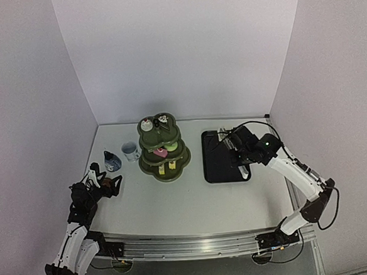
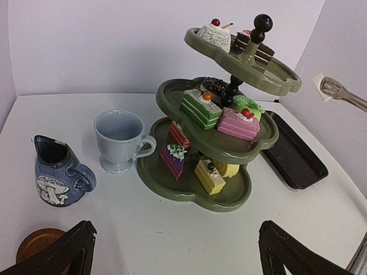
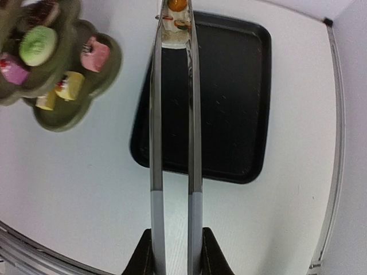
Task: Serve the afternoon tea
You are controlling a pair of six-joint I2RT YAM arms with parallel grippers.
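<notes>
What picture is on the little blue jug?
White mushrooms on the dark blue jug, clearest in the left wrist view.

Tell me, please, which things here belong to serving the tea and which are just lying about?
For the tea: three-tier stand, little cakes, pale cup, blue mushroom jug, brown coaster, black tray.
Not part of it: metal tongs (a tool only).

A black rectangular tray (image 3: 229, 103) lay flat on the white worktop (image 1: 188, 200), off to my right, its long sides running away from me. Metal tongs (image 3: 194, 114) reached out above its left part, the two arms squeezed almost parallel. Plain white panels (image 1: 177, 50) walled the worktop on three sides.
</notes>
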